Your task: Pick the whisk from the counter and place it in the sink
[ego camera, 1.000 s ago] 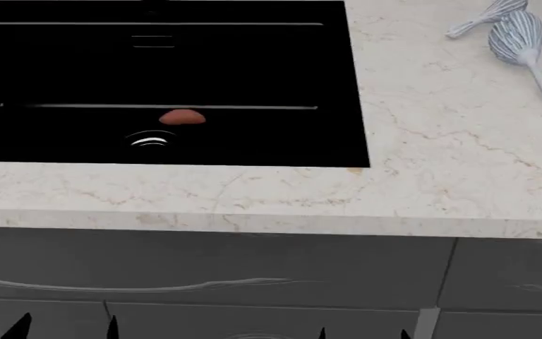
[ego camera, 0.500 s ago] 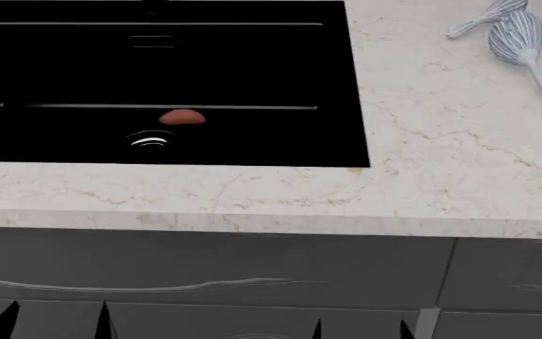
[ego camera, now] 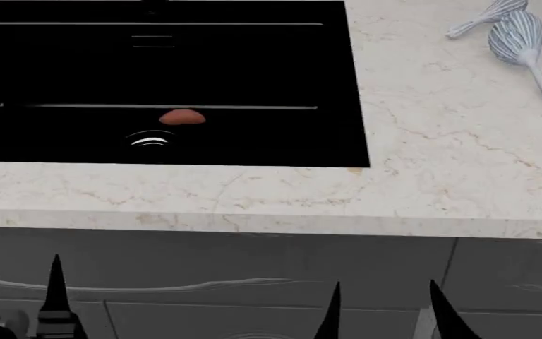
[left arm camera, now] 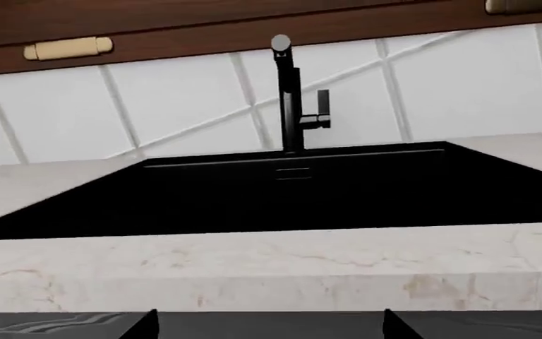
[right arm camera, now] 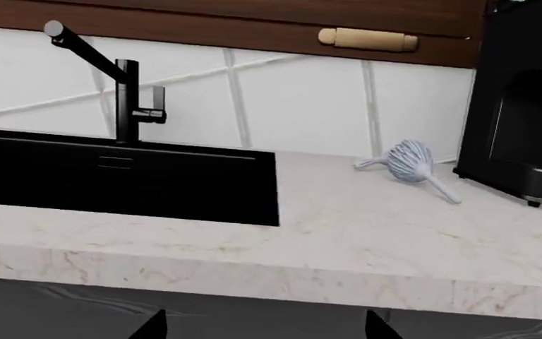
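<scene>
The whisk [ego camera: 518,37], with a wide blue-grey balloon head and a thin white handle, lies on the cream counter [ego camera: 440,155] at the far right back. It also shows in the right wrist view [right arm camera: 408,161]. The black sink [ego camera: 271,70] is left of it, with a chrome drain [ego camera: 149,140] and a black faucet [left arm camera: 292,99]. My left gripper [left arm camera: 269,326] and right gripper [ego camera: 386,311] are both open and empty. They are low in front of the cabinet drawers, below the counter's front edge and far from the whisk.
A slimmer pale whisk [ego camera: 483,18] lies touching the big whisk's head. A small orange-red object [ego camera: 183,117] sits in the sink near the drain. A black coffee machine [right arm camera: 525,106] stands right of the whisks. White tiled wall and wooden cabinets rise behind.
Both grippers have risen in the head view, their fingertips reaching higher in front of the drawers. The left one now shows a single finger. The whisks have not moved.
</scene>
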